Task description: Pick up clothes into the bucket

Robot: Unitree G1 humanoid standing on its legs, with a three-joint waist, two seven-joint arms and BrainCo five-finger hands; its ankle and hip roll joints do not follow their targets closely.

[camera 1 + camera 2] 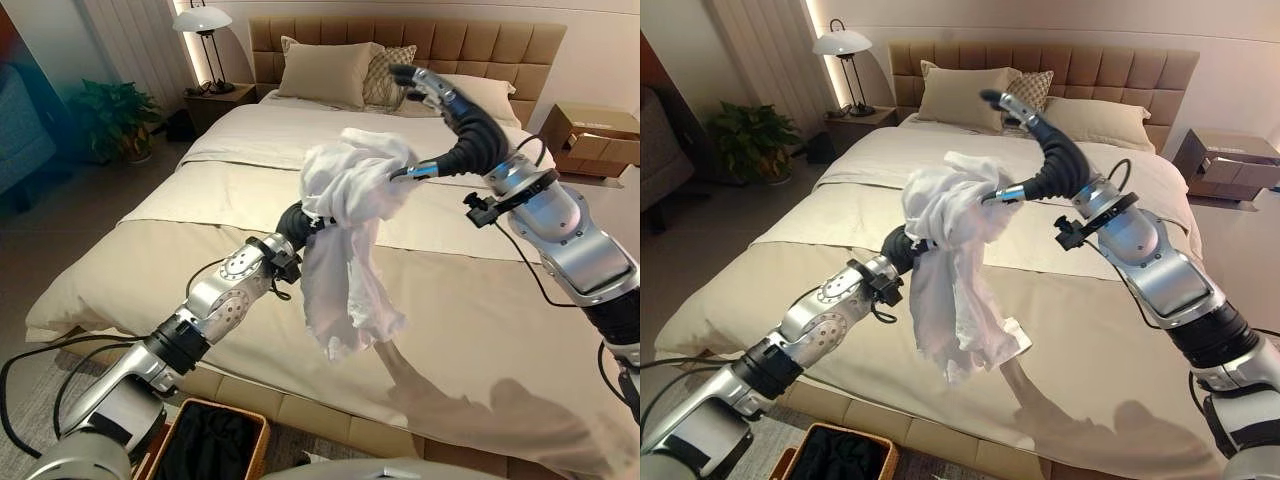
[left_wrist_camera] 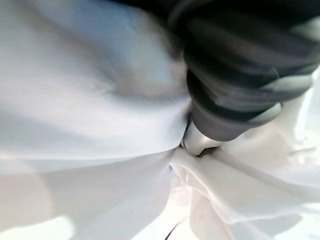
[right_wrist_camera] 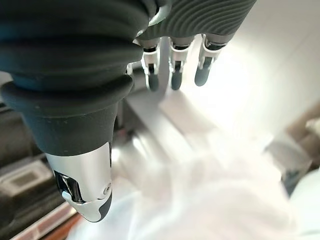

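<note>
Left eye view: one white cloth (image 1: 345,225) bunched over the left hand (image 1: 296,222), hanging above one bed (image 1: 470,300) with three pillows (image 1: 325,72). Left hand buried in the folds, only its dark cover showing, so fingers impossible to judge. One right hand (image 1: 455,110) raised just beside the top of the cloth, thumb tip at its edge, fingers stretched toward the headboard. One basket (image 1: 205,440) with dark lining on the floor below the left arm. One lamp (image 1: 203,25) on one nightstand (image 1: 218,100), one plant (image 1: 115,120), one more nightstand (image 1: 590,135).

Right eye view: same scene; cloth draped down past the left wrist, clear of the bed.

Left wrist view: white cloth pressed against the dark cover.

Right wrist view: right hand fingers (image 3: 174,75) straight and spread, holding nothing; pale cloth blurred below.
</note>
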